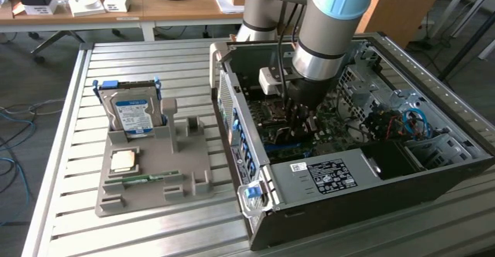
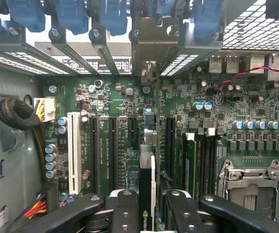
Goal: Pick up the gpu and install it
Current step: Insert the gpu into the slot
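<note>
The end effector (image 2: 149,206) was noted close over the motherboard (image 2: 115,97), its fingers (image 2: 122,211) pinched on the gpu (image 2: 147,184). The card was held edge-on, standing square to the motherboard and running parallel to its black expansion slots (image 2: 113,150). Whether the card's lower edge was touching the motherboard could not be told. Pick-up was judged done, with insertion the step in hand. Seating was judged to call for exact edge-to-slot alignment and a straight, even press toward the motherboard.
</note>
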You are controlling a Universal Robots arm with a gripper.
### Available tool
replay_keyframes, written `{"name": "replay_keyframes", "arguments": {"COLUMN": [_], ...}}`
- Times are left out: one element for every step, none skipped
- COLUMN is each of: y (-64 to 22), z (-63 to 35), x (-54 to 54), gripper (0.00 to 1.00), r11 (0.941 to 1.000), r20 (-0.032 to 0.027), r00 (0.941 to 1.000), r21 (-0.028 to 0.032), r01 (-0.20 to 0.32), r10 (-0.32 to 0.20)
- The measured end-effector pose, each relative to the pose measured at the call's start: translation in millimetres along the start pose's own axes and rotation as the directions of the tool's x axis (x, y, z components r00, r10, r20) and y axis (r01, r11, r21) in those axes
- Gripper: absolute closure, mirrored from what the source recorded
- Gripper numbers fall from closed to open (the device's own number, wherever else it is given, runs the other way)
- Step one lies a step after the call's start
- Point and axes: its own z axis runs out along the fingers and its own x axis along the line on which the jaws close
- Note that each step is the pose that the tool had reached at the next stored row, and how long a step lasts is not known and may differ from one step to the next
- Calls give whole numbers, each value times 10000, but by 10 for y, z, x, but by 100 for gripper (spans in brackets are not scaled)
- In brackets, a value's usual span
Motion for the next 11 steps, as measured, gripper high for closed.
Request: {"name": "replay_keyframes", "arguments": {"y": [0,0,0,0,0,0,0,0,0,0,0], "z": [0,-1,-1,-2,-2,-2,-2,-2,-1,-1,-1], "x": [0,1,0,1,1,1,1,1,0,0,0], "gripper": [74,74,74,74,74,74,74,74,74,74,74], "r11": [10000,10000,10000,10000,10000,10000,10000,10000,10000,10000,10000], "r20": [-16,-30,-41,-53,-55,-56,-55,-57,-64,-74,-84], "r00": [10000,10000,10000,10000,10000,10000,10000,10000,10000,10000,10000], "r21": [0,-1,-1,0,0,0,0,0,0,1,1], "r01": [0,-1,-1,0,-1,-1,0,-1,-1,-1,-1], "r10": [0,1,1,0,1,1,0,1,1,1,1]}}
